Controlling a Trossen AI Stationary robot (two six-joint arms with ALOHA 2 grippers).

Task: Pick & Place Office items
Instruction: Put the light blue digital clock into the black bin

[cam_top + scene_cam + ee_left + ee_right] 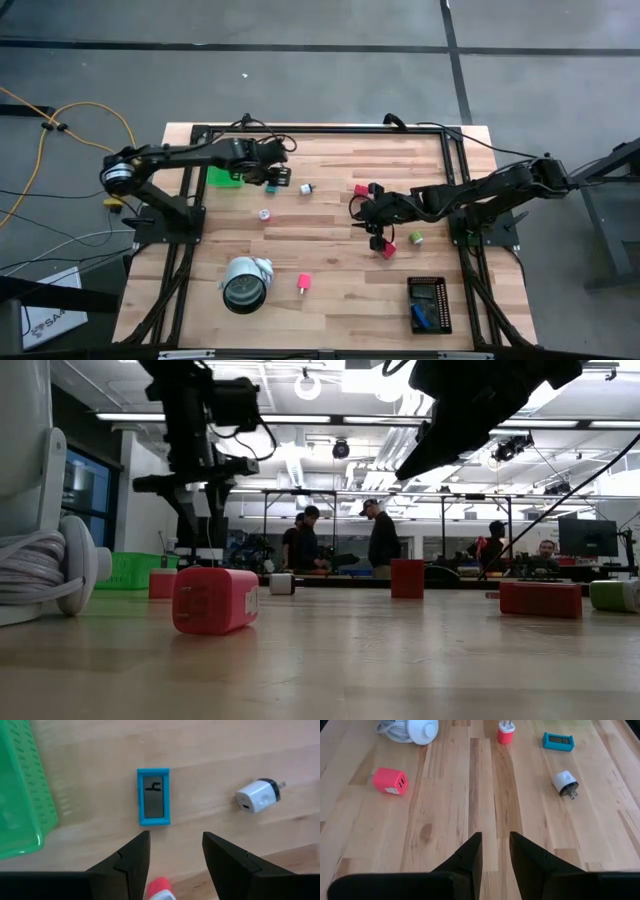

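Because the office items lie scattered across the table (330, 262) rather than gathered, we read each arm as lining up on whichever piece is nearest; our left gripper (172, 852) hangs with fingers spread just short of the blue-framed piece (154, 796), which lies flat beside the green tray (20, 795), so the gap looks set to straddle its narrow width; the white plug (257, 796) rests well apart from it, and a red piece (160, 889) peeps between the fingers, nearer the wrist. We judge the tray sits close so that a short carry will do. Our right gripper (495, 851) holds nothing, its fingers only a little parted, over bare boards near the middle of the table; in the high view a red block (388, 248) and a green cube (416, 238) lie beside that arm, with the black tray (430, 304) near its corner. A pink block (390, 781) and the white roll (246, 283) lie farther off.
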